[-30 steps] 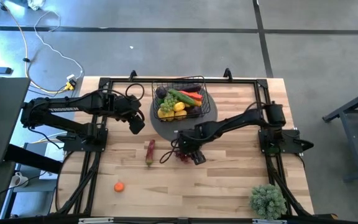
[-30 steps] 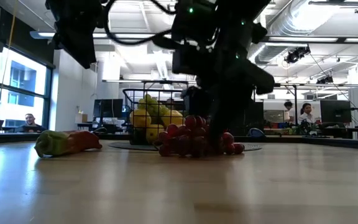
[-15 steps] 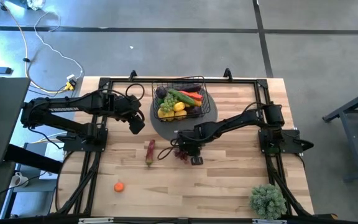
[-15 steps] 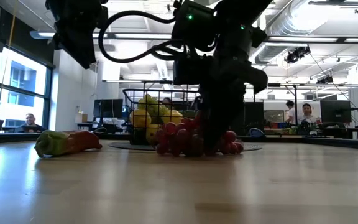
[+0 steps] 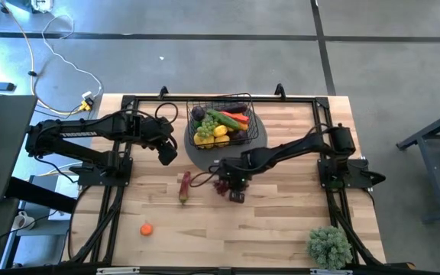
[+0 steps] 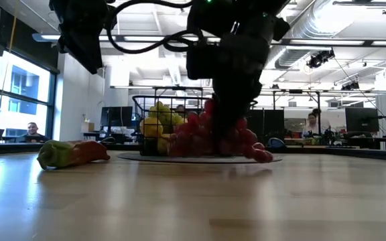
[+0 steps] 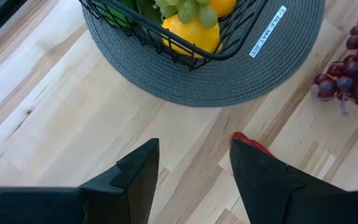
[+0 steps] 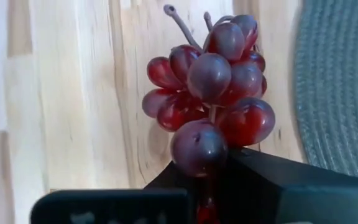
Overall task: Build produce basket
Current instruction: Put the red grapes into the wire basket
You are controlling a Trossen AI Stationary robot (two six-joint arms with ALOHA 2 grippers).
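While the right gripper (image 5: 232,186) clamps a bunch of red grapes (image 6: 213,137) just clear of the table (image 5: 281,221), near the grey mat (image 5: 260,140), the sound course looks like a high carry over the wire rim of the basket (image 5: 221,124), already crowded with lemons and greens, and a gentle drop. To the left lie a red-green chilli (image 5: 184,187) and an orange fruit (image 5: 146,228); the left gripper (image 7: 194,163) hangs half-open and empty beside the mat.
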